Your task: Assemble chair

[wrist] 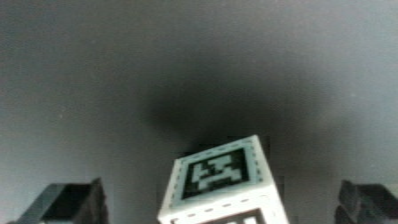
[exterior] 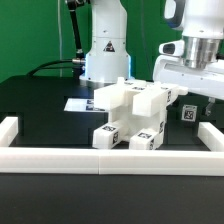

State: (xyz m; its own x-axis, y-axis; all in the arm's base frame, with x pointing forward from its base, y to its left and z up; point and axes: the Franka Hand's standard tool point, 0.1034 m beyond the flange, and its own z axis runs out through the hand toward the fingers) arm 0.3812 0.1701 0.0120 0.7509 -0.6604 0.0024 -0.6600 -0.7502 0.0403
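The chair parts are white blocks with black-and-white tags. A joined cluster [exterior: 130,100] sits mid-table, with two chunky tagged pieces [exterior: 110,135] [exterior: 146,138] at its lower front. A small loose tagged piece [exterior: 187,112] stands at the exterior view's right. My gripper [exterior: 192,92] hangs just above it. In the wrist view the gripper [wrist: 217,208] is open. Its dark fingers [wrist: 71,202] stand wide on either side of this tagged piece [wrist: 222,178], clear of it.
A low white border wall [exterior: 110,157] runs along the front and both sides of the black table. The marker board [exterior: 78,103] lies flat behind the cluster at the exterior view's left. The arm's base [exterior: 105,50] stands at the back.
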